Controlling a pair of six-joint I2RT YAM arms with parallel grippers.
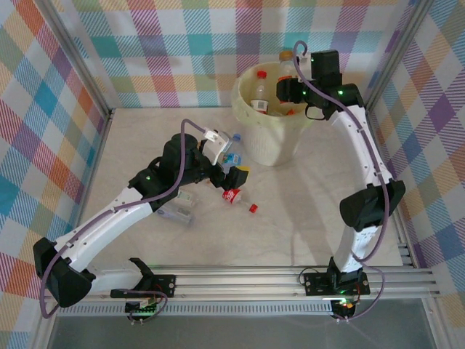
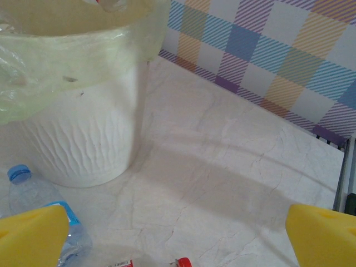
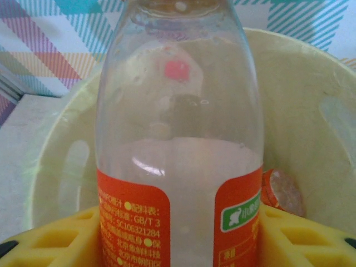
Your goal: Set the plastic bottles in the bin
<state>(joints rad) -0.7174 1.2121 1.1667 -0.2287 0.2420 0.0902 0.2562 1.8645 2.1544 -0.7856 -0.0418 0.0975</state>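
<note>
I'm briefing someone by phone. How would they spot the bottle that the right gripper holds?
Find the big cream bin at the back of the table, then the right gripper over its right side. The clear bottle between its yellow fingers has an orange label with a green patch, unlike the red-capped bottle lying in the bin.

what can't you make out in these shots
- Right wrist view: orange-label bottle, top cut off by the upper edge.
- Left wrist view: blue-capped bottle, lower body behind a yellow finger; red cap cut by the bottom edge.
- Top view: inside of the bin, partly behind the right arm.
</note>
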